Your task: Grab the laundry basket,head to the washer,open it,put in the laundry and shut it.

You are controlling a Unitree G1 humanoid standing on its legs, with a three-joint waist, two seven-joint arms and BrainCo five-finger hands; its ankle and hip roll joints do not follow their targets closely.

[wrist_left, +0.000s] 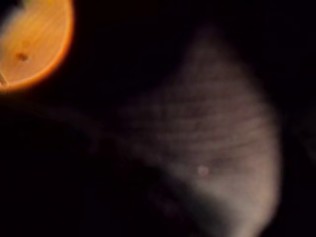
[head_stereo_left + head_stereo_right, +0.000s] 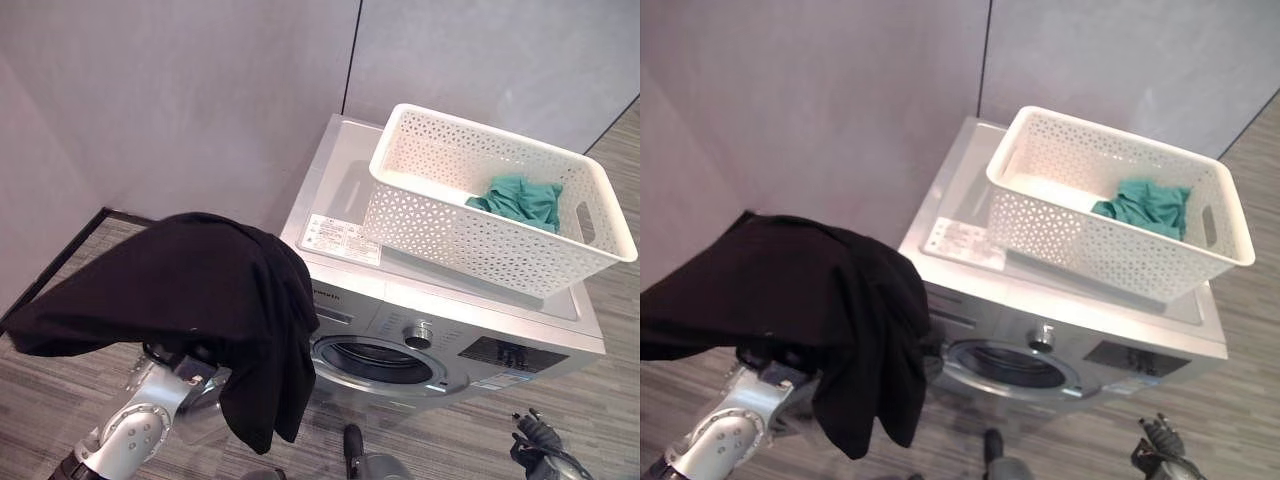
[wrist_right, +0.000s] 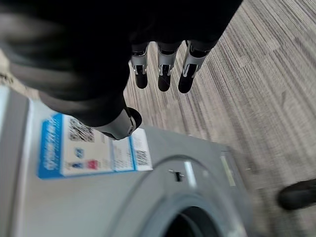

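Left eye view gives us the black garment [image 2: 200,290] draped over the left arm [image 2: 135,430], hanging in loose folds just in front of the washer [image 2: 340,190] and a little to its left. The cloth covers the left hand completely, and the left wrist view is dark with fabric, so we cannot tell whether that hand grips the garment or merely carries it. The right hand [image 3: 165,69] hangs low beside the washer front, its fingers straight and relaxed, holding nothing.

The white laundry basket [image 2: 440,225] sits on top of the washer, and a teal cloth [image 2: 520,200] lies crumpled in its far right corner. Below it the round porthole [image 2: 375,360] looks dark; we cannot say for certain how the door stands.

We judge the black garment to be light, soft and limp. It has no stiffness to push with, so it will sag, trail and catch on the porthole rim unless it is gathered first. We would bunch it at the thick fold on top of the arm and feed it in as a bundle, watching the long tail that hangs lowest. The teal cloth should handle the same way: pinch it at its raised middle. The basket is rigid and light, best taken by the cut-out handles in its end walls
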